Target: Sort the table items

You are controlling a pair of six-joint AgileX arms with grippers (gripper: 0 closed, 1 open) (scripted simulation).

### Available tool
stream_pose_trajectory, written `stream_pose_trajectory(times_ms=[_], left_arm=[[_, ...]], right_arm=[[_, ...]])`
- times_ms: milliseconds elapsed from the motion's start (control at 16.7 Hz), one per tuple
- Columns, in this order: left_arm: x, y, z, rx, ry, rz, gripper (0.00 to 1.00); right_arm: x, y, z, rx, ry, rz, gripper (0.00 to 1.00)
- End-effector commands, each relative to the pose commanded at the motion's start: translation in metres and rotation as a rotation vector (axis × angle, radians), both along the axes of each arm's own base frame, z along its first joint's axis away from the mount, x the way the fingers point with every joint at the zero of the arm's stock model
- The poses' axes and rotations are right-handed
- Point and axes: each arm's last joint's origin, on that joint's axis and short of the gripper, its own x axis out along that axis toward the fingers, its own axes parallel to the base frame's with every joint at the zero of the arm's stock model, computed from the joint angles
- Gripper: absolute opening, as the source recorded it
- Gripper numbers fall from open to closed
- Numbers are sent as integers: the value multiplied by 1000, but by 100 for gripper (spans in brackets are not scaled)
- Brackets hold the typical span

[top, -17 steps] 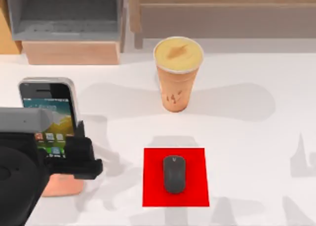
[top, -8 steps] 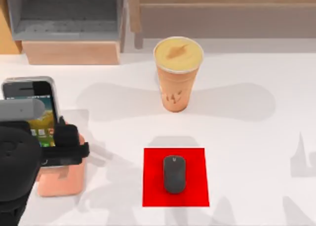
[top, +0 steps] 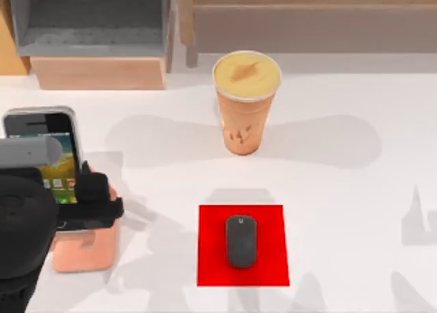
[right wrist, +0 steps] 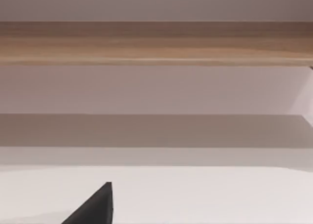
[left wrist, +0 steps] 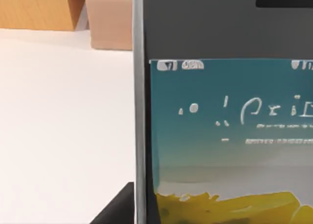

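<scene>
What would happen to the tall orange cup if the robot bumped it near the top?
The orange cup would probably tip over. It stands tall on the table, and its foot looks narrower than its yellow top, so a high push likely topples it. Once on its side, its round tapered wall would probably make it roll in a curve. A low, gentle push might just slide it.

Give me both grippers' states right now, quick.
Left gripper: shut on the smartphone, over the phone stand at the table's left.
Right gripper: empty.
</scene>
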Motion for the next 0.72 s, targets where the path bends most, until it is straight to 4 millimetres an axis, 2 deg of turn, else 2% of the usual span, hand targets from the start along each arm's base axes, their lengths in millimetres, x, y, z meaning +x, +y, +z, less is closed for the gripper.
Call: stream_pose_trajectory(times_ms=[480,720], left_arm=[[0,0,0,0,0,0,98],[0,0,0,0,0,0,100]], right_arm=[[0,0,0,0,0,0,100],[0,0,0,0,0,0,100]])
